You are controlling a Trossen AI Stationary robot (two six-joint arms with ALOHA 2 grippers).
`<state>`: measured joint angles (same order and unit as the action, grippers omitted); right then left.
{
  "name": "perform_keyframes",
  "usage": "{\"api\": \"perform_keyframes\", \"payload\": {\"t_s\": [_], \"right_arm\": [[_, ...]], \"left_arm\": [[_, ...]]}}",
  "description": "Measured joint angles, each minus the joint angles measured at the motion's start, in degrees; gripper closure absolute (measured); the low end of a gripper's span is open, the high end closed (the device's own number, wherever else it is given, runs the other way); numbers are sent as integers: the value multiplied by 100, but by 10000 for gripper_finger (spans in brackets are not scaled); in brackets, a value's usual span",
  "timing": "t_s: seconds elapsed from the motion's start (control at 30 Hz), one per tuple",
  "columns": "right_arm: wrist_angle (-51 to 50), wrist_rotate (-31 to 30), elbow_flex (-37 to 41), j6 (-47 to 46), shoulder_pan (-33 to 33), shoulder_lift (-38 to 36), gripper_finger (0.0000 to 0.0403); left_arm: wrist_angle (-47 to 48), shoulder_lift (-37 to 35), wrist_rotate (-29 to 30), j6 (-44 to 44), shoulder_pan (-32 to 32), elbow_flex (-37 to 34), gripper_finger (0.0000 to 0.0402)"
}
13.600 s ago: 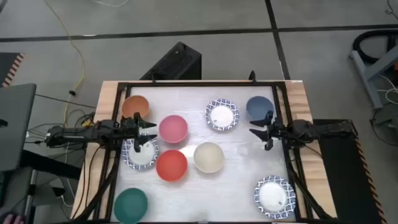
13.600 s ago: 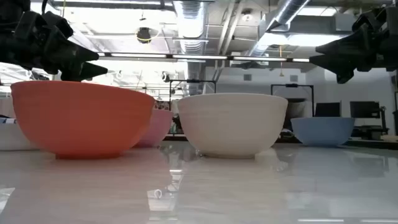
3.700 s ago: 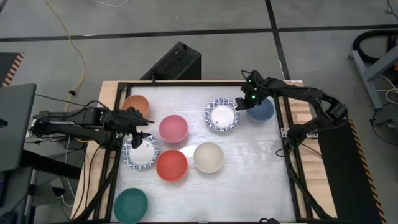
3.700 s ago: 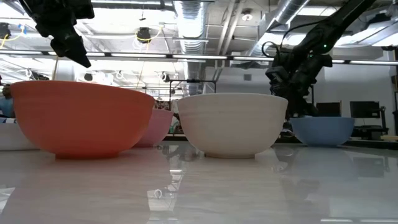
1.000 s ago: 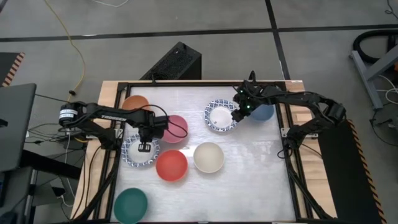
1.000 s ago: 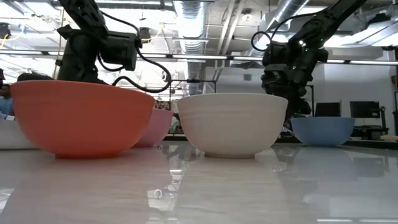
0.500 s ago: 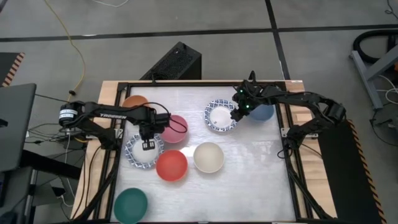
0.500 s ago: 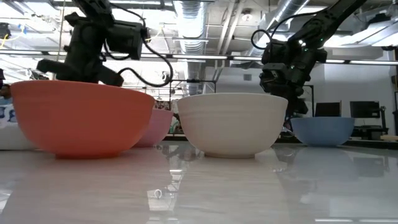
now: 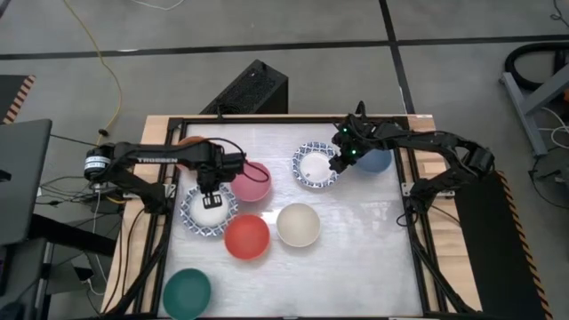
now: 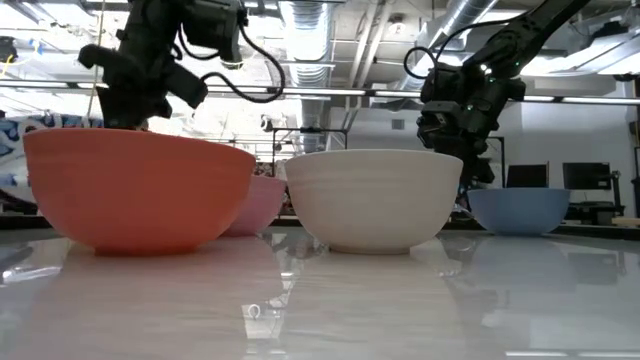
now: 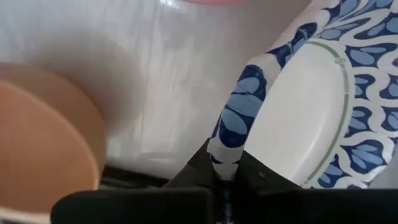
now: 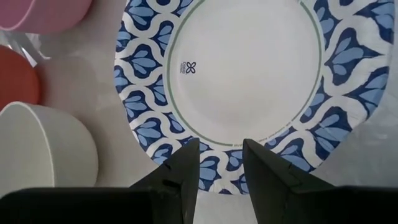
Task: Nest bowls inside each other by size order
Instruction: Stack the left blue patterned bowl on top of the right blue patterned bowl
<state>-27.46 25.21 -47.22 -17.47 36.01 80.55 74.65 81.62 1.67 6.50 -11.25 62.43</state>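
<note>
My left gripper (image 9: 211,196) is shut on a white bowl with a blue-patterned rim (image 9: 209,212) at the table's left. Around it sit the orange bowl (image 9: 189,140), mostly under my arm, the pink bowl (image 9: 253,181), the red bowl (image 9: 246,236) and the cream bowl (image 9: 298,224). The dark green bowl (image 9: 188,293) sits at the near left. My right gripper (image 12: 221,171) stands open, pointing down over the right side of the rim of a second patterned bowl (image 9: 315,166). Just right of that bowl is the blue bowl (image 9: 377,160). Whether the right fingers touch the rim, I cannot tell. My left gripper pinches the patterned bowl's rim (image 11: 231,146) between its two fingers, at the bowl's far edge. The fingers come from above, pointing down. The bowl (image 10: 10,150) is tipped, with its held edge raised. Whether its near side still rests on the table, I cannot tell.
A black frame (image 9: 418,233) runs around the white table top. The near right part of the top (image 9: 364,267) holds no bowls. The pink and red bowls stand close beside the held bowl.
My left gripper, shut on the patterned bowl's rim, has gone up and a little toward the table's far edge. The bowl has come with it, tipping and rising.
</note>
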Motion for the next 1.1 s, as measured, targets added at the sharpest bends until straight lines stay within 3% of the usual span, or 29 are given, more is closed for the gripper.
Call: {"api": "perform_keyframes", "payload": {"t_s": [0.2,0.43,0.6,0.73,0.93,1.1], "right_arm": [[566,-2,0,-91,-59,0,259],[1456,-3,0,-105,-289,0,259],[2310,-167,0,-190,-587,-35,261],[2929,-232,-18,-6,-803,-213,265],[3093,-1600,-170,970,-1210,-746,267],[3293,-2843,-179,1701,-1659,-1228,267]], "left_arm": [[535,0,728,20,0,533,400],[858,-5,1226,-6,0,1619,400],[467,-204,1898,-185,2,2262,400],[-562,-513,2435,-422,1,2442,400],[-2346,-924,2734,-773,0,2444,400],[-3082,-1010,3077,-1000,2,2444,400]]}}
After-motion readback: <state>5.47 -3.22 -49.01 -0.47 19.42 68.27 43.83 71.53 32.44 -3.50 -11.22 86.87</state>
